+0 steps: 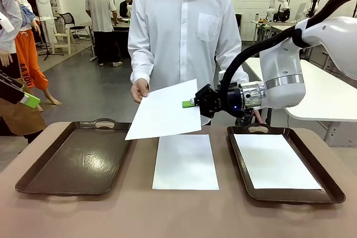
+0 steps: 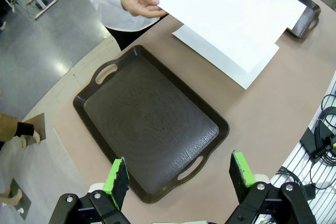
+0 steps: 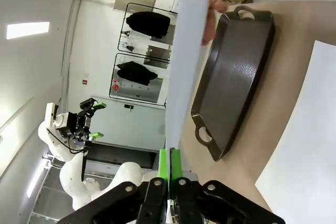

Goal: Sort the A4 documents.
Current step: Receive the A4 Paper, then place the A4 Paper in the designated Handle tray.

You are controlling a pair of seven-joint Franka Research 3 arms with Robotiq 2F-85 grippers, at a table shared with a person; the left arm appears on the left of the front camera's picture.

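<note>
A white A4 sheet [image 1: 164, 110] hangs in the air over the table's middle. My right gripper [image 1: 188, 103] is shut on its right edge, and the person's hand [image 1: 139, 89] holds its far left corner. In the right wrist view this sheet [image 3: 186, 51] runs edge-on up from the closed fingers [image 3: 169, 163]. A second sheet [image 1: 186, 161] lies flat on the table between the trays. A third sheet [image 1: 276, 161] rests inside the right tray [image 1: 334, 193]. My left gripper [image 2: 178, 177] is open above the near end of the empty left tray [image 2: 147, 124].
Both dark brown handled trays sit on a tan table, the left one [image 1: 78, 160] empty. The person stands at the far edge behind the middle. A white table [image 1: 329, 96] stands at the right. My left gripper [image 1: 28, 100] pokes in at the far left.
</note>
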